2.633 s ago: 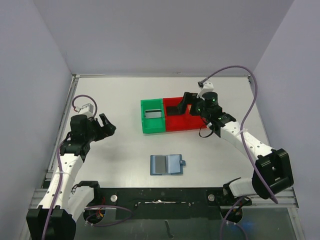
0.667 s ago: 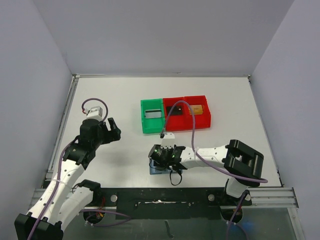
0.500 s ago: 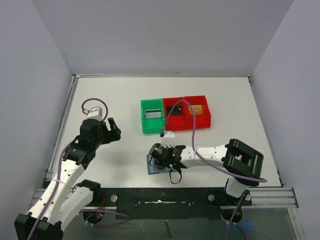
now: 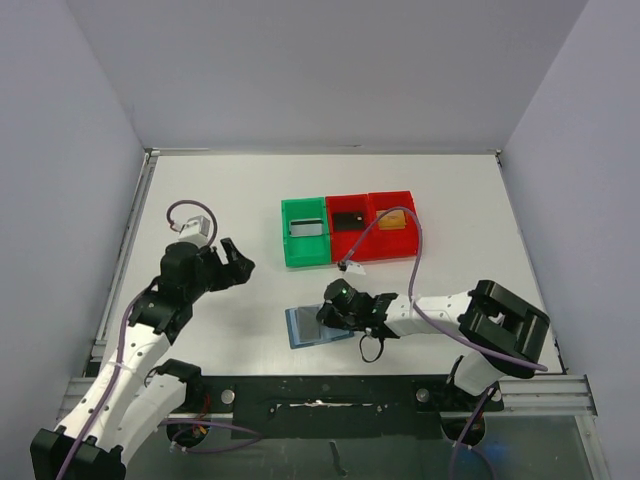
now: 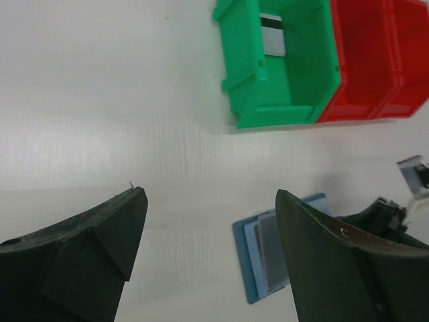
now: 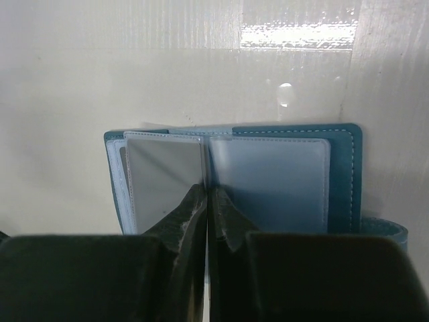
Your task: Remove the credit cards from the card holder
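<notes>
Right gripper [image 6: 208,190]: fingers pressed together at holder [image 6: 271,176] centre fold, grey card [image 6: 164,178] just left of tips. Can't tell if anything's pinched. Left gripper [image 5: 209,225] spread wide, empty.

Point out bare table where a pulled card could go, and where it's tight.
Free: the far strip behind the green bin and red bins, up to the back wall; the patch between left pincer, green bin and card holder; the table right of the red bins. Crowded: between bins and card holder, around the right pincer.
</notes>
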`<action>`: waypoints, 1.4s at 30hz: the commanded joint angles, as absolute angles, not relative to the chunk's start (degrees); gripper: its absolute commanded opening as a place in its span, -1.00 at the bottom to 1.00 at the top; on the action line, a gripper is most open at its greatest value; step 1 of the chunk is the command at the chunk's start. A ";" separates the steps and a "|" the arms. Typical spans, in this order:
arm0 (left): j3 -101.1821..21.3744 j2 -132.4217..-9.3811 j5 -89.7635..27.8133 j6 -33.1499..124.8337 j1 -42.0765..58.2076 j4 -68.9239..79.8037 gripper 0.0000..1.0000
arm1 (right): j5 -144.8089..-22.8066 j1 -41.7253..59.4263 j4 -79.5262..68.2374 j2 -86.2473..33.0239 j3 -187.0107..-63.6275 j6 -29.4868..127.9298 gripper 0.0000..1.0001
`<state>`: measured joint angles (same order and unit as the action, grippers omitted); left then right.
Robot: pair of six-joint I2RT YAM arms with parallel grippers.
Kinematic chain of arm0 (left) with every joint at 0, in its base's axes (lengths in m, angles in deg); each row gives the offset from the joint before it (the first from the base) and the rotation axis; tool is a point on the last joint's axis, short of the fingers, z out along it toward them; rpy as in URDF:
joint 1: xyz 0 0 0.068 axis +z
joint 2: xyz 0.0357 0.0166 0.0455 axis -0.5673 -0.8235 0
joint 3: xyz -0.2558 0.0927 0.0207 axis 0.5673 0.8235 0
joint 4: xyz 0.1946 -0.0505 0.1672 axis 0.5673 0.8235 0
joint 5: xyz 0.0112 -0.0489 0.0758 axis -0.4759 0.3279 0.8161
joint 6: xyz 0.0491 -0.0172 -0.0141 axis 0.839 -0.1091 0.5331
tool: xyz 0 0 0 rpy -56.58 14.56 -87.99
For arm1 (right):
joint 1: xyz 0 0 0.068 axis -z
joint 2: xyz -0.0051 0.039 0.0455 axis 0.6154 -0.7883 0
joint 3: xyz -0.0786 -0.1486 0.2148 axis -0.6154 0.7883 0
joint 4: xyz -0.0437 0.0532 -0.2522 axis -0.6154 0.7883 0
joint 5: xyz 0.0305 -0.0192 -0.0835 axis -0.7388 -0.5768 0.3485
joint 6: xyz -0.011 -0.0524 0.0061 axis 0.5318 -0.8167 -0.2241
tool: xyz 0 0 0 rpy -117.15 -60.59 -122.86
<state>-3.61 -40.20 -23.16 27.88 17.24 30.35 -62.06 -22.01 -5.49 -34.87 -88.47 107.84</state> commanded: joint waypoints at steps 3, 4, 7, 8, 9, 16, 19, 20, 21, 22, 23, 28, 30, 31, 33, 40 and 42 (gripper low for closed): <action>9.96 -35.83 -45.35 9.87 16.47 7.53 0.36 | -71.34 -18.31 -16.33 -34.66 -80.28 109.01 -1.00; 12.37 -35.31 -46.37 7.19 15.87 4.14 0.31 | -72.68 -17.62 -18.33 -34.72 -79.03 109.20 -1.00; 17.56 -34.13 -45.21 1.48 12.42 -2.06 0.24 | -74.97 -16.14 -22.04 -35.44 -76.15 110.59 -1.00; 18.57 -34.03 -44.25 0.32 10.76 -3.63 0.23 | -75.36 -15.84 -22.76 -35.71 -75.69 110.91 -1.00; 19.24 -34.14 -43.02 -0.46 8.85 -4.72 0.22 | -75.48 -15.67 -22.83 -35.85 -75.59 111.11 -1.00; 18.82 -34.09 -28.81 -1.24 -2.09 -0.80 0.18 | -69.11 -18.30 -9.81 -31.71 -83.02 103.33 -0.75; 18.01 -32.57 -25.56 -1.54 -2.35 4.69 0.19 | -68.36 -19.65 -3.89 -31.89 -89.72 97.54 -0.30; 17.83 -31.57 -24.72 -1.55 -2.29 6.13 0.19 | -67.15 -20.51 -1.39 -32.37 -92.04 96.46 -0.16; 17.66 -30.47 -23.66 -1.55 -2.31 7.42 0.19 | -65.27 -21.27 1.65 -33.14 -94.23 96.04 -0.04; 17.41 -29.23 -22.33 -1.56 -2.33 8.77 0.19 | -63.53 -21.90 4.07 -33.91 -96.22 95.50 0.07; 17.08 -27.56 -21.35 -1.60 -2.33 10.18 0.19 | -62.57 -22.55 6.05 -34.85 -98.06 94.82 0.15; 16.02 -21.78 -18.03 -1.95 -2.31 15.55 0.19 | -57.45 -26.72 14.36 -40.17 -106.57 92.93 0.34; 15.79 -20.27 -17.68 -2.00 -2.32 16.99 0.19 | -56.12 -27.67 16.02 -42.00 -108.49 92.82 0.36; 15.64 -19.83 -17.48 -1.99 -2.24 17.74 0.20 | -55.74 -27.73 16.76 -42.95 -109.10 93.08 0.36; 15.09 -19.29 -17.02 -1.92 -2.18 19.39 0.21 | -55.30 -27.76 17.50 -44.51 -109.72 93.60 0.37; 14.33 -20.08 -18.06 -1.11 -2.19 19.53 0.21 | -58.33 -27.03 15.39 -48.58 -108.44 94.99 0.26; 14.34 -21.15 -19.47 -0.35 -2.25 18.36 0.21 | -58.92 -26.91 14.04 -48.18 -106.91 96.00 0.16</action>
<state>17.30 -19.92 -18.22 -1.84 -2.10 20.43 -58.36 -27.71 14.08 -46.17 -108.84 94.09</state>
